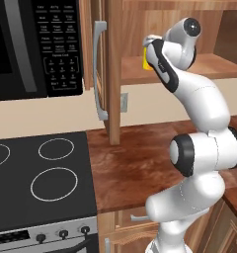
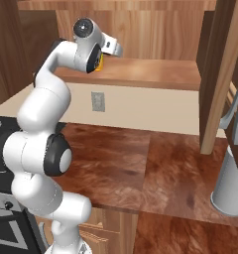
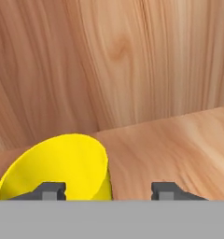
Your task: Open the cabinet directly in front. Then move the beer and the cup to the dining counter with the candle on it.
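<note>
Left base view: looks from behind the arm's left, forward and down, at middle distance; the cabinet (image 1: 189, 69) stands open at upper right, above the desk (image 1: 135, 163).
Right base view: looks from behind the arm's right, facing the same cabinet shelf and desk.
Shared: cabinet shelf, the cup (image 1: 146, 60), desk below the cabinet.
Hand view: very near, inside the cabinet, facing its back wall.

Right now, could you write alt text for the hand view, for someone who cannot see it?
A bright yellow cup stands on a pale wooden cabinet shelf, close in front of the camera at lower left. The gripper has one dark fingertip in front of the cup and the other over bare shelf to its right. Wood-grain cabinet back wall rises behind.
</note>
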